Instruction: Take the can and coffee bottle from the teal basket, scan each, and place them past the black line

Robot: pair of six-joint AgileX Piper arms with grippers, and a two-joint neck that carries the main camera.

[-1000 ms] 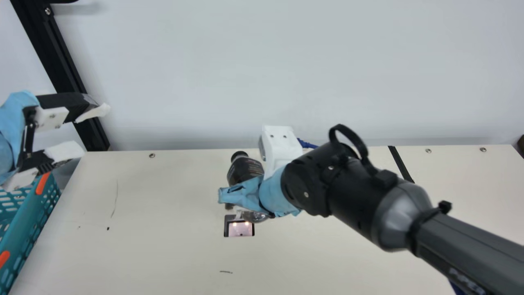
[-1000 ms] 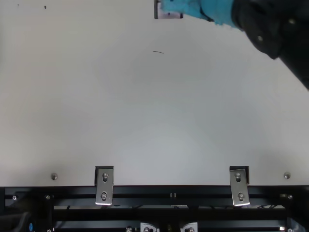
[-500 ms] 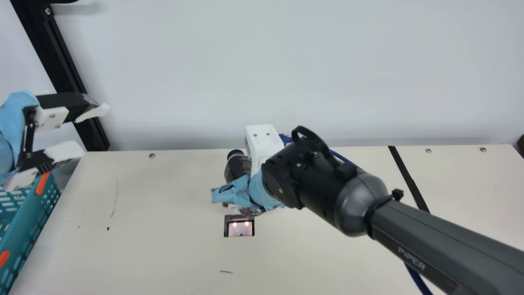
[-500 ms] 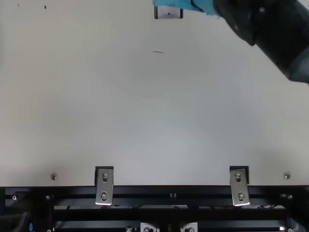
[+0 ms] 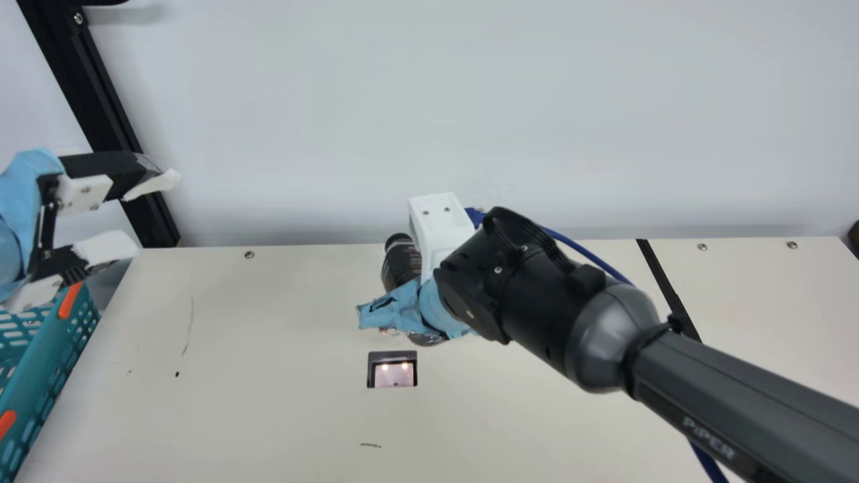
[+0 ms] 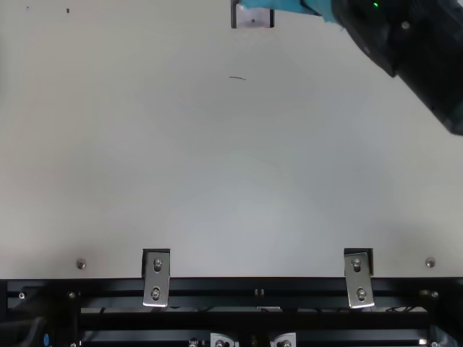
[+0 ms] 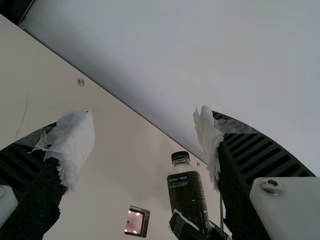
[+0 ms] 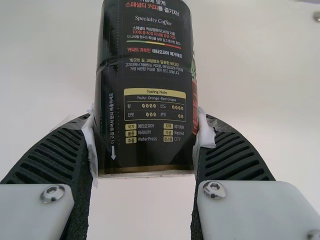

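coffee bottle (image 5: 400, 263), held by right gripper (image 5: 397, 310), has shifted slightly rightward.

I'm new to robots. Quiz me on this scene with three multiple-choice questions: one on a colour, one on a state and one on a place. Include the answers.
1. What colour are the patches on the teal basket's rim?
A) Yellow
B) Orange
C) White

2. What state is the left gripper in?
A) Open
B) Fully shut
C) Shut on a can

3. Where is the coffee bottle?
A) In the basket
B) Past the black line
C) In the right gripper

Answers:
1: B, as the main view shows orange on the rim.
2: A, as its two fingers stand wide apart, gripping nothing.
3: C, as the right wrist view shows a finger against each side of it.
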